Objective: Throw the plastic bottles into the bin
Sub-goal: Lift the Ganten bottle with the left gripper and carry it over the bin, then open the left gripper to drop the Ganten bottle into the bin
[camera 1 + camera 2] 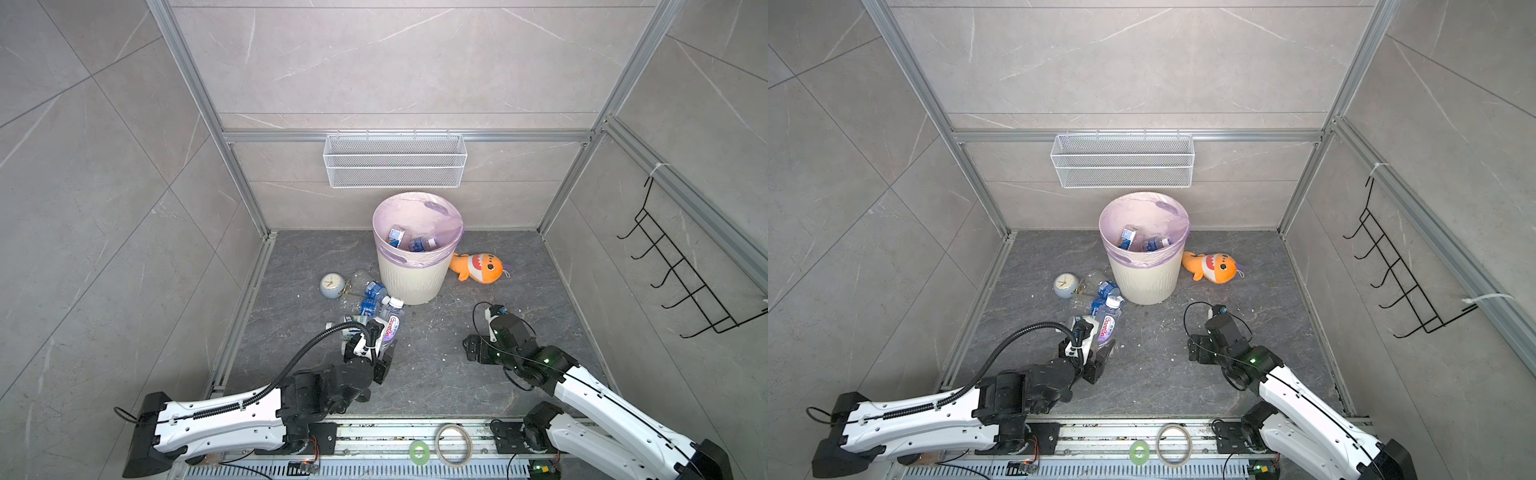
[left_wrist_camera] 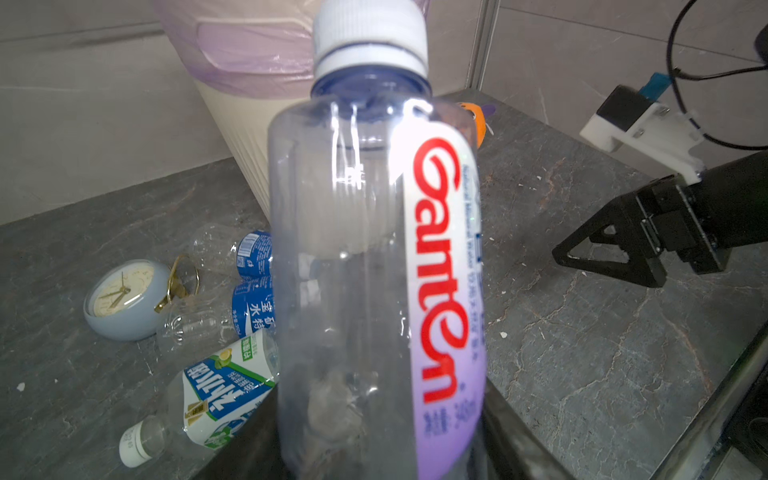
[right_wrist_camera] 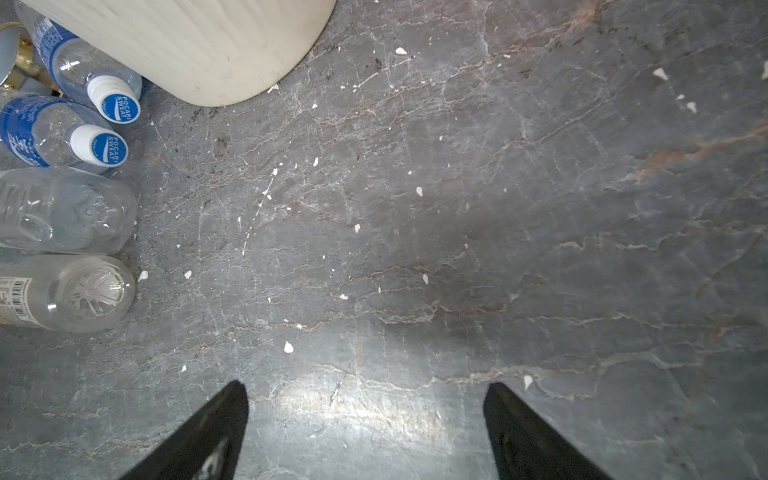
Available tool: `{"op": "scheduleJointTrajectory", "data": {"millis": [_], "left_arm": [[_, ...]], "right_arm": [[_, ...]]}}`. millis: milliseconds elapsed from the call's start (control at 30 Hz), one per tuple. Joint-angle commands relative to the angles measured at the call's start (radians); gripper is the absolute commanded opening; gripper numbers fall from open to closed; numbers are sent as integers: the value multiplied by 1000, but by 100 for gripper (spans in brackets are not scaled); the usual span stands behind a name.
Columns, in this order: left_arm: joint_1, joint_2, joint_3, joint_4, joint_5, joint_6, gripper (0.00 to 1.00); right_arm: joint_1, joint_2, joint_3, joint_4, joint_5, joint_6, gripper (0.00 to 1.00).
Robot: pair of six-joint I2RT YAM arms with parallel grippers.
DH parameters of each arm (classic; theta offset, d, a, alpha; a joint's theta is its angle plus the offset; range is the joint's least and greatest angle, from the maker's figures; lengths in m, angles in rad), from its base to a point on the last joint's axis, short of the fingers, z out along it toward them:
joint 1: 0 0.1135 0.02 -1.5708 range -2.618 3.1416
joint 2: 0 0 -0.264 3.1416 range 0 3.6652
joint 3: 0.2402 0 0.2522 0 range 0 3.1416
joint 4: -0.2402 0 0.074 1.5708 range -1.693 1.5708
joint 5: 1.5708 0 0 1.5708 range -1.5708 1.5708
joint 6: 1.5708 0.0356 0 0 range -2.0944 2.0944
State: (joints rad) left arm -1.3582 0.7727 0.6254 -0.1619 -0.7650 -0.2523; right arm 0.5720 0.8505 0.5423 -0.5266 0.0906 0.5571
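Clear plastic bottle with white screw cap and a white-to-lilac label lettered in red (image 2: 374,257), filling the left wrist view, clamped at its base in the left gripper (image 1: 384,353). Round cream-white ribbed plastic bin with pale lilac bag liner (image 1: 409,276), upright in front of the back wall; contains several blue-labelled bottles (image 1: 411,241). Loose clear bottles (image 1: 370,299) lying on the dark veined stone floor (image 1: 436,353) just left of the bin, near a round pale-blue clock (image 1: 331,285). Right wrist view alone shows two blue-printed white caps (image 3: 109,126) and white chips. Right gripper (image 3: 365,432), fingers apart, empty, over bare floor.
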Motion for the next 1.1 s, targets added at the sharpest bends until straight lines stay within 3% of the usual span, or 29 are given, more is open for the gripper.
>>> {"op": "scheduleJointTrajectory", "data": {"millis": [0,100,200,367,433,467,500,533,600,667,800,1067], "left_arm": [[-4,16,136,73,-19,164,58],[5,81,274,138,-9,279,57],[87,196,484,125,103,349,57],[455,474,870,19,554,215,57],[571,633,1044,-29,671,169,59],[613,717,1140,-66,711,162,63],[649,803,1235,-104,743,146,75],[676,868,1309,-140,765,127,94],[737,961,1408,-173,827,77,100],[756,958,1390,-146,850,69,100],[754,783,1163,23,817,73,100],[748,529,907,58,793,60,100]], "right_arm": [[6,-9,-11,5,14,-12,91],[6,-7,-11,5,12,-14,90],[6,-8,-11,5,12,-12,90],[6,-23,-16,4,20,-8,90],[6,-28,-16,1,23,-5,90],[5,-28,-16,-1,25,-4,90],[5,-32,-18,-4,28,-2,90],[5,-36,-18,-7,31,1,91],[5,-47,-21,-13,36,5,91],[6,-61,-26,-14,35,7,92],[6,-66,-28,-9,35,6,93],[6,-39,-20,6,10,-15,94]]}}
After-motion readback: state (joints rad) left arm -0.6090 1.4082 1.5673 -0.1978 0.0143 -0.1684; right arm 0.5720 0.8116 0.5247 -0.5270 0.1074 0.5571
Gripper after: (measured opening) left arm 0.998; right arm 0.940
